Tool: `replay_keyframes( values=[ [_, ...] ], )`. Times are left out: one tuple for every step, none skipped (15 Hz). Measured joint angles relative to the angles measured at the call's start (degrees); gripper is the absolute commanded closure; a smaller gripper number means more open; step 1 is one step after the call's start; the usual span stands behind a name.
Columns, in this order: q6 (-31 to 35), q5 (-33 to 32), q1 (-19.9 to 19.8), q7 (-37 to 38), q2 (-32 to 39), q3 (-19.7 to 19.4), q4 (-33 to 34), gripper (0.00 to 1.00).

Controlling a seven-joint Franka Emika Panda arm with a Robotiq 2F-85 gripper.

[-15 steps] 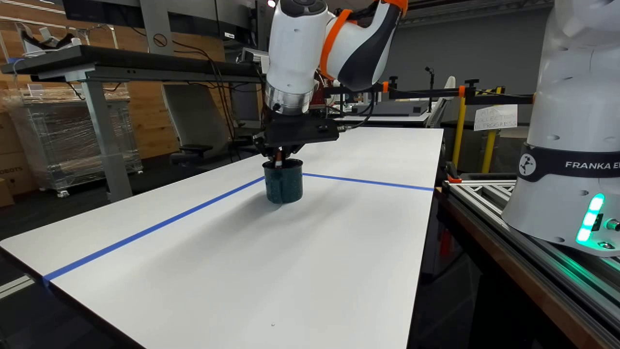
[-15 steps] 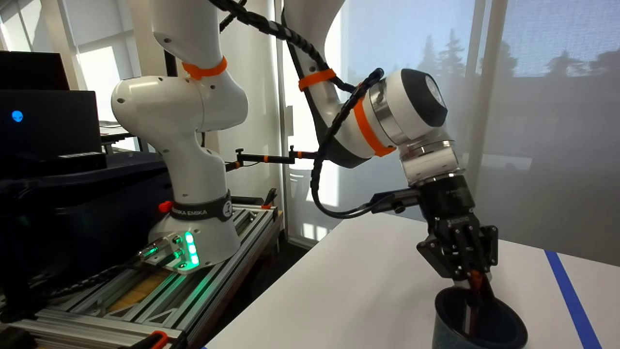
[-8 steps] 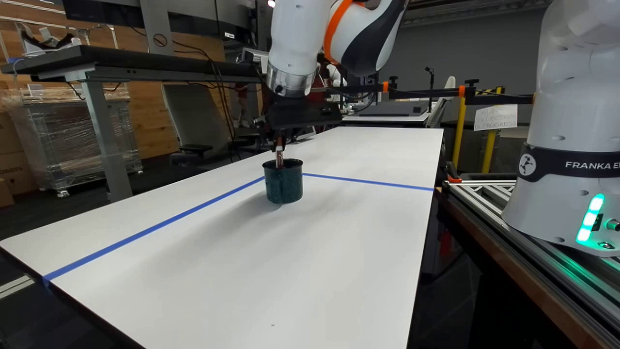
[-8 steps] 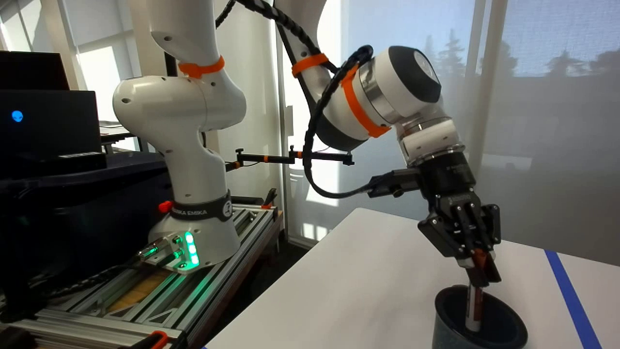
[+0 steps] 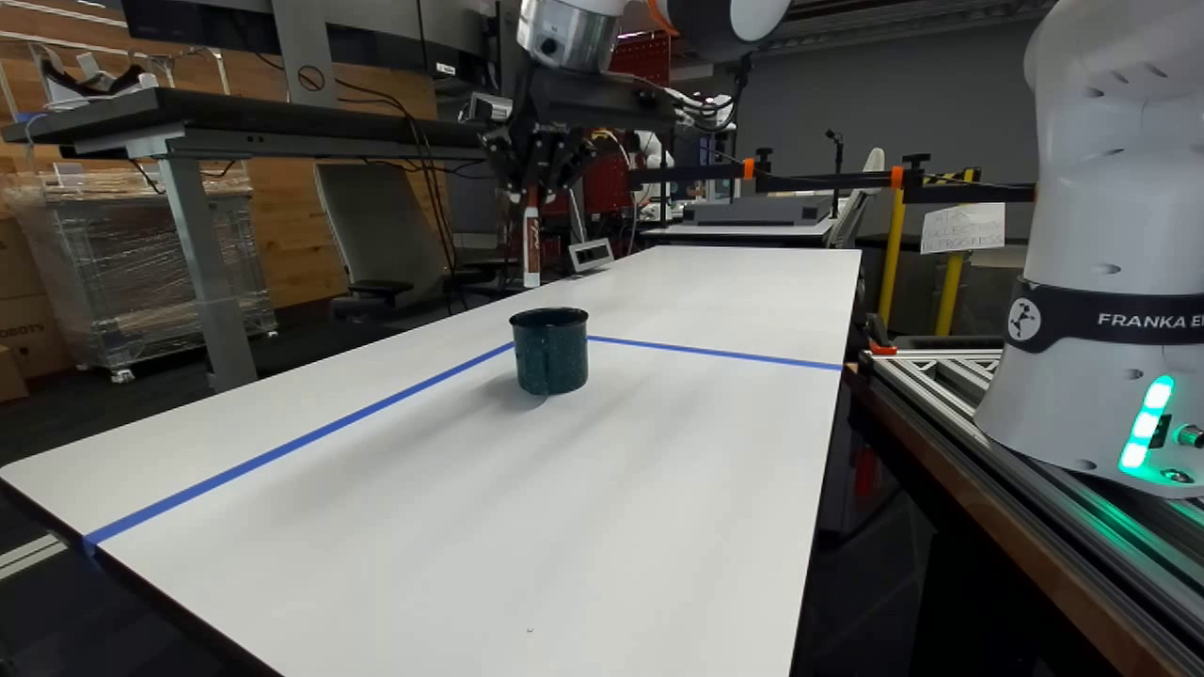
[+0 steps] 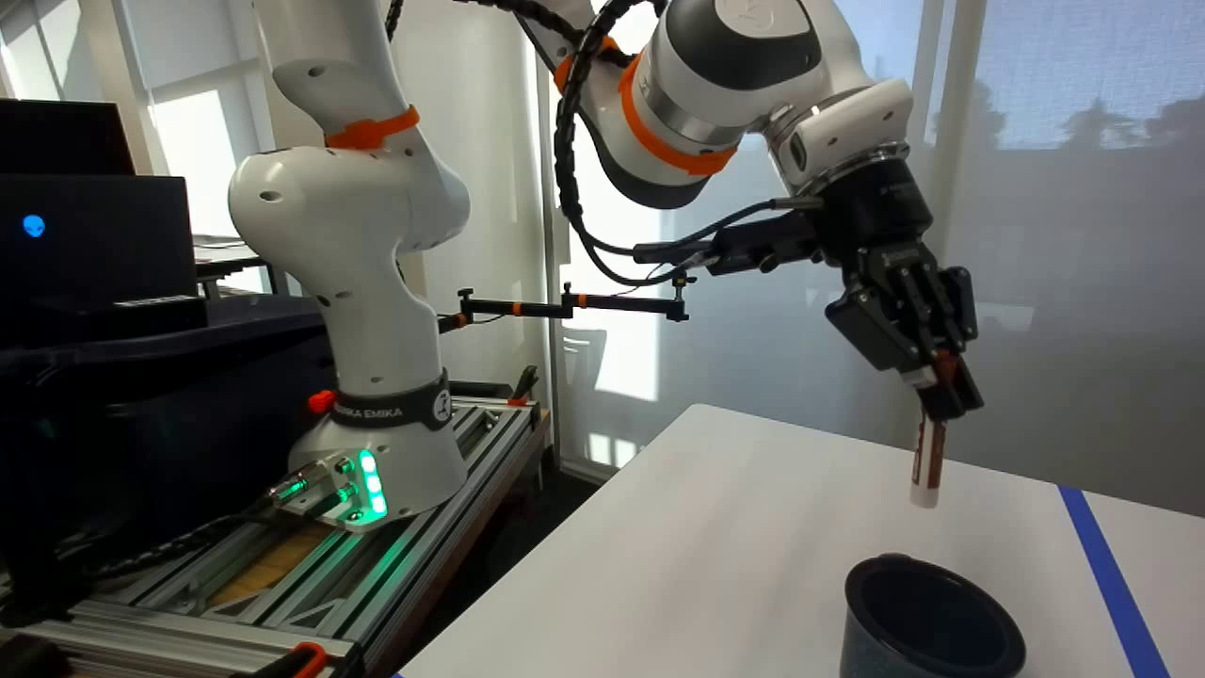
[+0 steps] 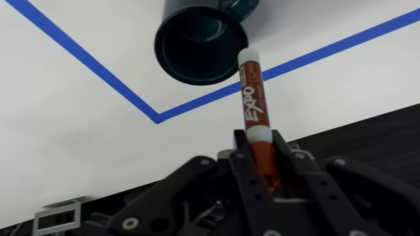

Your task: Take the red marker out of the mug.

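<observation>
Red marker (image 7: 255, 95) — reads EXPO; gripper (image 7: 258, 135) pinching its red end; mug (image 5: 552, 359) below, apart; arm base (image 5: 1091, 390) — FRANKA

Mug (image 5: 550, 355) on table (image 5: 583, 527) (marker (image 5: 532, 243) above)

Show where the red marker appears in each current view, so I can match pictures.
In an exterior view: the red marker is just left of and above centre, higher than the mug.
In an exterior view: the red marker is right of and below centre, higher than the mug.
In the wrist view: the red marker is right of centre, gripped by the end effector; the mug is at the top.
Shared landmark: the mug.
</observation>
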Motion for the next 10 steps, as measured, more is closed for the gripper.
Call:
replay_keyframes(
  values=[
    [1.97,4.86,1.29,-4.59,-0.32,-0.84,0.00,0.95],
    [4.00,9.59,2.95,-8.77,-0.17,-1.96,-0.04,0.95],
    [5.92,14.24,5.04,-12.59,0.32,-3.29,-0.08,0.95],
    [7.56,18.85,7.68,-16.11,1.07,-4.91,-0.15,0.95],
    [9.09,23.55,10.97,-19.34,2.05,-6.84,-0.32,0.95],
    [10.44,28.14,14.74,-22.18,3.13,-8.94,-0.65,0.95],
    [11.66,32.86,19.08,-24.80,4.22,-11.20,-1.18,0.95],
    [12.51,37.64,23.65,-27.15,5.13,-13.29,-1.83,0.95],
    [12.67,42.26,28.06,-29.24,5.57,-14.98,-2.53,0.95],
    [12.52,46.88,32.52,-31.30,5.53,-16.62,-3.21,0.95]
  ],
)
